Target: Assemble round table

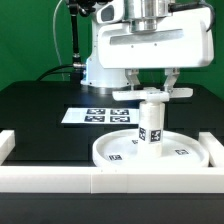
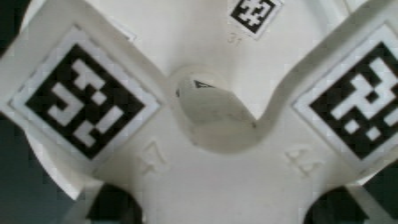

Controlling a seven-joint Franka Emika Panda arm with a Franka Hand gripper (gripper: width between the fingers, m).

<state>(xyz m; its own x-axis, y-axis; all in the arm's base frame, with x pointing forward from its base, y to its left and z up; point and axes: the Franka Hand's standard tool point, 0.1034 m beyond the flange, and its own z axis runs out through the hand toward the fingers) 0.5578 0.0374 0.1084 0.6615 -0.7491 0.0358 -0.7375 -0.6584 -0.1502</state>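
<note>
The wide round disc [image 1: 118,152] lies flat on the black table near the front rail. The short post [image 1: 150,126] stands upright at its middle, tags on its side. The cross-shaped piece [image 1: 151,95] sits level on top of the post. My gripper [image 1: 152,91] reaches straight down, with a finger on each side of the cross, shut on it. In the wrist view the cross-shaped piece [image 2: 196,120] fills the picture, with large tags on its arms and the post showing through the open notch between them. My gripper [image 2: 217,206] grips its near part; the fingertips are mostly hidden.
The marker board [image 1: 95,115] lies flat behind the disc, toward the exterior view's left. The white border rail [image 1: 110,182] runs along the front, with raised ends at the left [image 1: 10,142] and right [image 1: 214,145]. The arm's base [image 1: 100,65] stands at the back.
</note>
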